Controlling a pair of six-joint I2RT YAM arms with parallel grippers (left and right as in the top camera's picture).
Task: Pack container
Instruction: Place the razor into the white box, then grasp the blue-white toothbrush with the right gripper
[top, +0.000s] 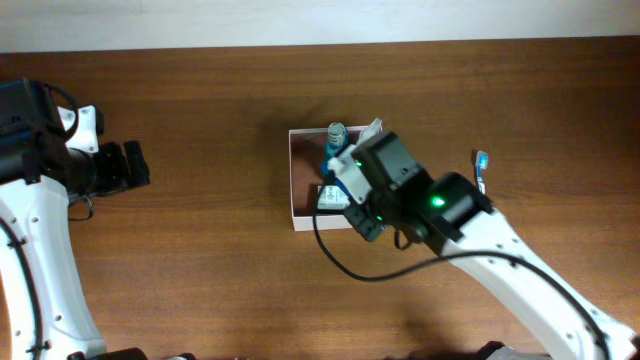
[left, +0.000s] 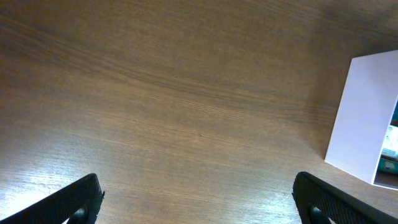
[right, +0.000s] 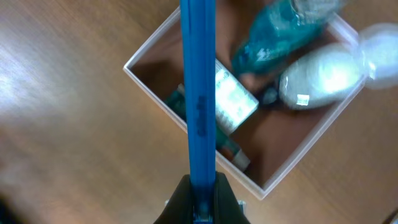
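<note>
The container (top: 294, 185) is a square shallow box with white walls and a pinkish-brown inside, at the table's middle. In the right wrist view the container (right: 155, 94) holds a teal bottle (right: 273, 37), a white rounded item (right: 320, 78) and a small green-and-white pack (right: 233, 102). My right gripper (right: 202, 193) is shut on a long blue handle (right: 199, 93) that reaches out over the box. In the overhead view the right gripper (top: 347, 168) hovers over the box. My left gripper (top: 135, 165) is open and empty at the far left, its fingers (left: 196, 180) over bare wood.
A blue-and-white toothbrush (top: 482, 170) lies on the table to the right of the box. The box's white outer wall (left: 364, 118) shows at the right edge of the left wrist view. The table is dark brown wood (top: 200, 280).
</note>
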